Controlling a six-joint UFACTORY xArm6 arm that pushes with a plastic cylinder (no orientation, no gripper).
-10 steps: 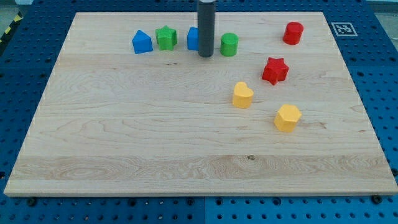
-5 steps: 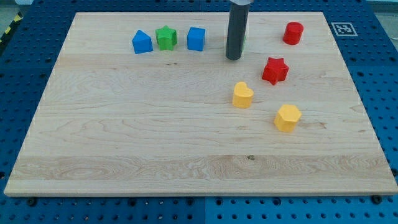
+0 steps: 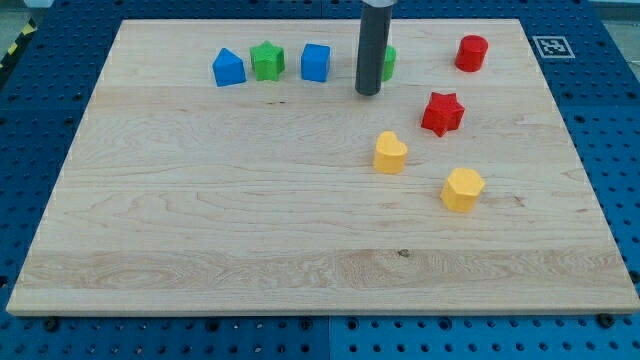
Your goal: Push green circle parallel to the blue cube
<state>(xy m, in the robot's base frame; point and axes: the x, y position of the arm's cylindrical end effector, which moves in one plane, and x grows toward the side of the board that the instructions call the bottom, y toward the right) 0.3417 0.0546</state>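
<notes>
The green circle sits near the view's top, mostly hidden behind my rod; only its right edge shows. The blue cube stands to its left in the same row, a small gap away. My tip rests on the board just below and slightly left of the green circle, right of and below the blue cube.
A green star and a blue house-shaped block continue the row to the left. A red cylinder is at the top right, a red star below it. A yellow heart and a yellow hexagon lie right of centre.
My rod moved right from in front of the blue cube to the green circle, then back a little left. The green circle has shifted slightly up and right.
</notes>
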